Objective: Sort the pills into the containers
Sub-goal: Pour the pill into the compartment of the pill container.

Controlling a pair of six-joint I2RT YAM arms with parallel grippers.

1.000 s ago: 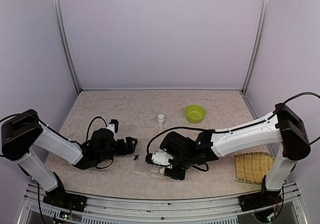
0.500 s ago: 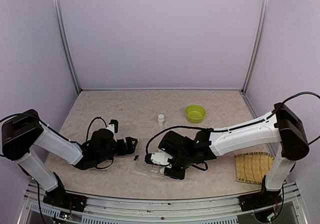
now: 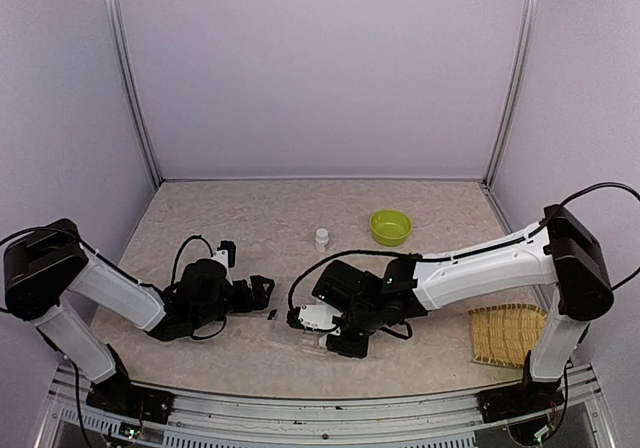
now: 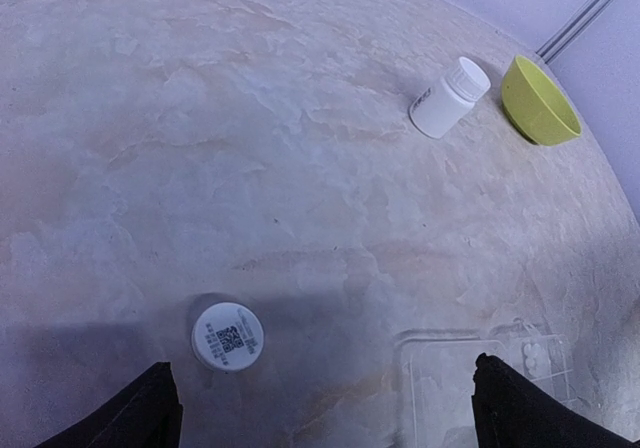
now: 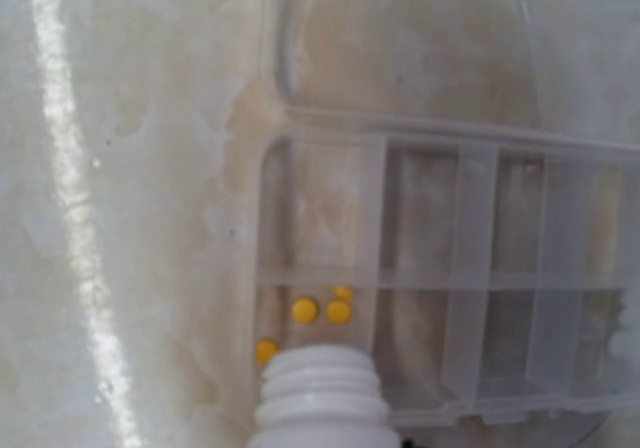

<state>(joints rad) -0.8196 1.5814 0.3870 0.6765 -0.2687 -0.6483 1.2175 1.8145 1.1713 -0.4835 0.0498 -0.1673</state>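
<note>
— What is gripped by the right claw (image 3: 320, 321)?
— An open bottle (image 5: 322, 393), white and uncapped, is clamped in it. Its mouth is held just above an end compartment of the clear pill box (image 5: 470, 298), where a few yellow pills (image 5: 305, 310) are seen.
— And the left claw (image 4: 322, 408)?
— It is spread wide, low over the counter (image 4: 200, 118). A white cap (image 4: 227, 336) is seen lying just ahead of it.
— What else is found around?
— A capped bottle (image 4: 449, 98) is stood beside the lime-green bowl (image 4: 540, 103), well apart from the box. A woven mat (image 3: 508, 333) is laid at the right.
</note>
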